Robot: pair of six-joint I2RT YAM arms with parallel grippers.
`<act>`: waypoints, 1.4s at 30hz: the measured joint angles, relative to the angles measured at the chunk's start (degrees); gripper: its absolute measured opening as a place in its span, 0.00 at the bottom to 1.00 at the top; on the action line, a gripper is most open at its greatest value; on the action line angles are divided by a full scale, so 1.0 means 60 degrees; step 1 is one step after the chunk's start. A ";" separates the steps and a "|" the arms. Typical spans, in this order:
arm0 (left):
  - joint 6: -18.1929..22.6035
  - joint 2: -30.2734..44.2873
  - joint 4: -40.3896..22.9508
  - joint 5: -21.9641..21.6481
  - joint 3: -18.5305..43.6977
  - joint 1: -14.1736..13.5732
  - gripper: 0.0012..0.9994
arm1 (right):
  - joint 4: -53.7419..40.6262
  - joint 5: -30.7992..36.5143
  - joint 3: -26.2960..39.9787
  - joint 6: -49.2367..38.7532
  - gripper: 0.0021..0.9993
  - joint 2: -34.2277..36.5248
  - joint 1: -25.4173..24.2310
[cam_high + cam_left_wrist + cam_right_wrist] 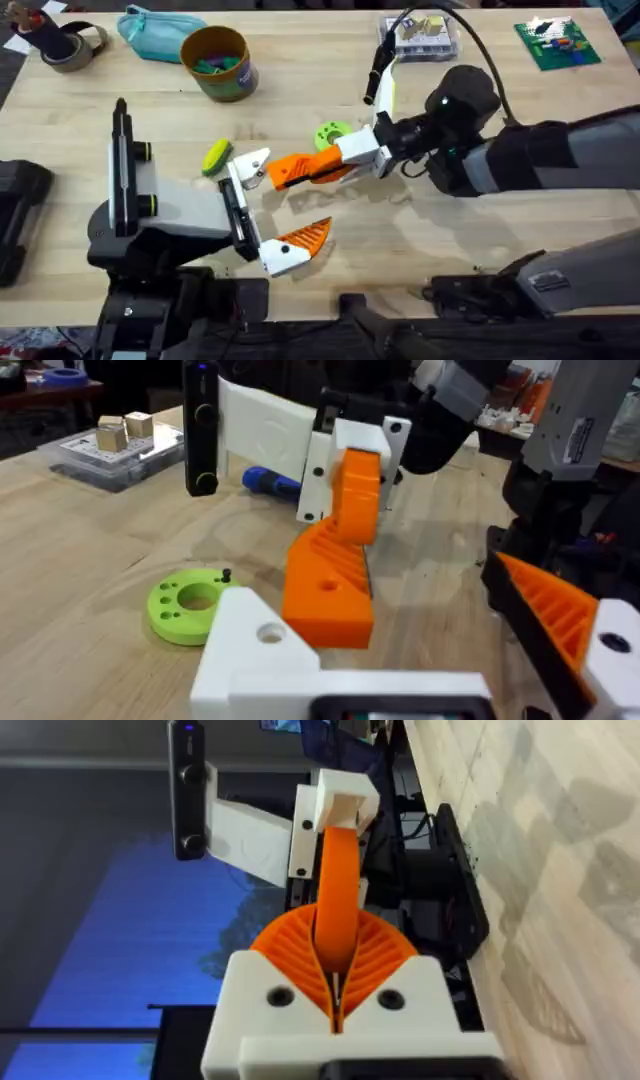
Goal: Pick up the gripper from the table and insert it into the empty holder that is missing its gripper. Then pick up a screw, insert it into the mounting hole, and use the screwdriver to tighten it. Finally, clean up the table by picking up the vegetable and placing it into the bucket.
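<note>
Two claws meet just beside the green disc (330, 133), on its side toward the arm bases, and I take that disc as my landmark. My right gripper (325, 168) is clamped on the gripper (295, 172), the loose orange ribbed wedge, which it carries level above the table, left of the disc. In the right wrist view the wedge (335, 890) runs straight out from between my pinched fingers toward the holder (345, 805). Its far end is still a little short of that white bracket, so it is not yet seated.

The holder (250, 165) is the bare white jaw of my left gripper (285, 205). That claw stands wide apart and grips nothing, its other jaw carrying an orange finger (305, 235) farther from the disc, toward the bases. From the left wrist I see the wedge (325, 585) hanging just past the holder (255, 650), and a small black screw (227, 573) standing on the disc's rim.

The screwdriver (270, 482) lies on the table near the disc. The yellow-green vegetable (216, 157) lies left of the disc, just beyond the holder. The bucket (217, 62) stands well apart from the disc, up and left toward the table's far edge, beside a teal pouch (155, 30)
</note>
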 joint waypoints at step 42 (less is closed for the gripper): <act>0.0003 -0.0003 0.0007 -0.0259 0.0000 0.0004 0.98 | -0.0012 0.1361 0.0000 0.0390 0.01 0.0000 0.0761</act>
